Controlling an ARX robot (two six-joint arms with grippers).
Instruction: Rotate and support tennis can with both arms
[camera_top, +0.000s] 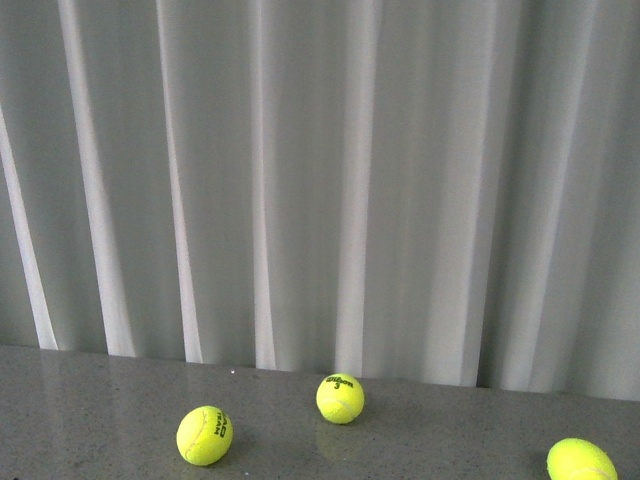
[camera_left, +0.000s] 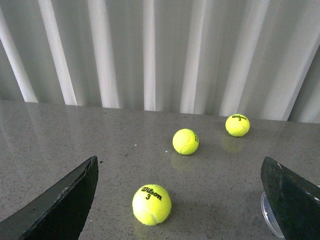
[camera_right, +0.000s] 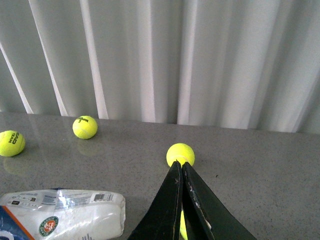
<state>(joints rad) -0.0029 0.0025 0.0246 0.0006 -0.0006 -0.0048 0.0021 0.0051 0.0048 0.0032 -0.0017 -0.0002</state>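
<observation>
On the table (camera_left: 75, 135), balls (camera_left: 151, 204) lie near the tennis can (camera_right: 65, 212); left hand (camera_left: 179, 167) apart, right hand (camera_right: 180, 167) together.

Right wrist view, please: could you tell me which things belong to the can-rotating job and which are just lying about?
Belongs to the job: clear plastic tennis can with white label, lying on its side; black right hand, shut.
Lying about: four yellow felt tennis balls on the grey table.
</observation>
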